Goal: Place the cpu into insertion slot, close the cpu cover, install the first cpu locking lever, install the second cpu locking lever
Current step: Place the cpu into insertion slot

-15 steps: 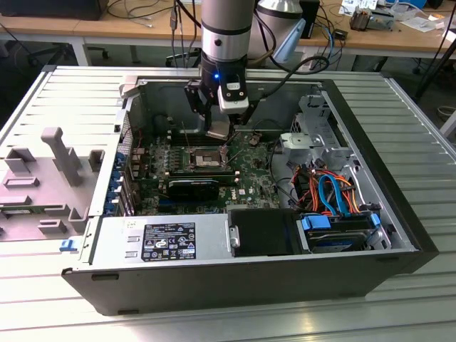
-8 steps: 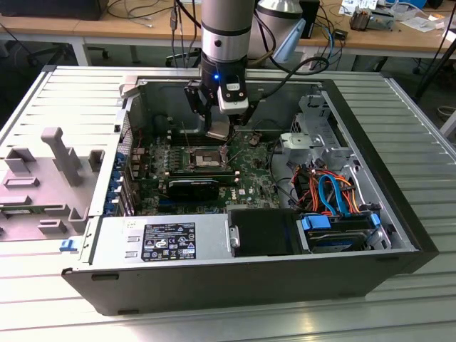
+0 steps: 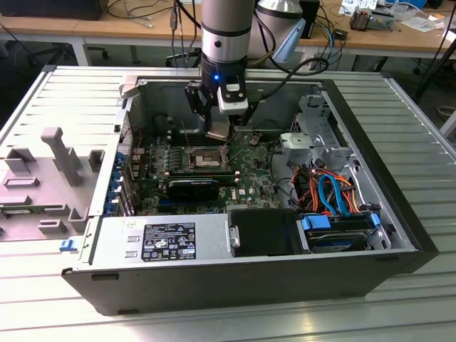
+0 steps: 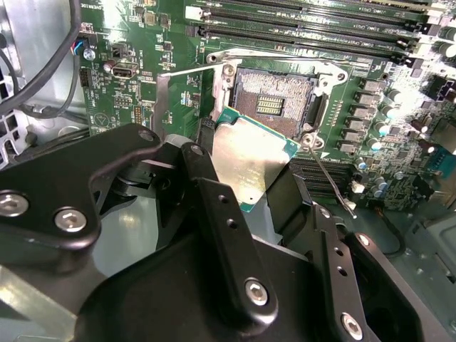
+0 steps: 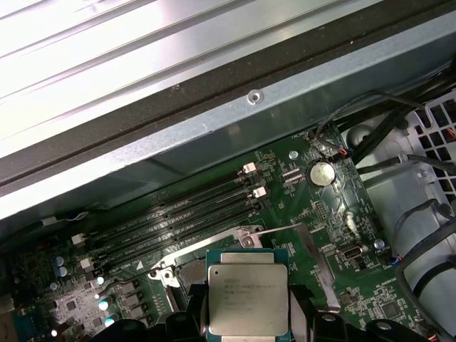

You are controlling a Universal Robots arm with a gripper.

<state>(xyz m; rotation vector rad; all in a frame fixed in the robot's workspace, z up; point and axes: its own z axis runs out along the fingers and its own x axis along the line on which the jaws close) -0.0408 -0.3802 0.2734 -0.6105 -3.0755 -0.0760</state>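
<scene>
Step in hand: the first step, the placing of the cpu (image 4: 249, 160) into the insertion slot (image 4: 274, 103), was judged to be under way; the chip was not yet seated.
Claw: the gripper (image 4: 251, 187) was seen clamped on the cpu, with its black fingers (image 4: 206, 182) pressed against two opposite edges of the chip.
Place of the cpu: it was held in the air over the green board (image 3: 249, 182) inside the open computer case (image 3: 214, 285). In the exterior view it was found at about 1 o'clock from the slot, near it but apart.
Attitude: in the exterior view the chip appeared tilted against the board, not flat to it.
Slot: a dark centre inside a silvery rim was shown, and nothing was seen lying in it.
Cover: the cpu cover (image 4: 162, 103) appeared to be lifted up beside the slot, so the opening was left free.
Lever: one thin wire locking lever (image 4: 331, 182) was seen released, pointing away from a corner of the slot.
What the placing calls for: by judgement, the chip must be brought level, squared with the rim and lowered straight. A sideways push could harm the fine contacts.
Look of the cpu: a flat square with a dull silver-grey top, some print on it, and a narrow green border was seen in both wrist views.
</scene>
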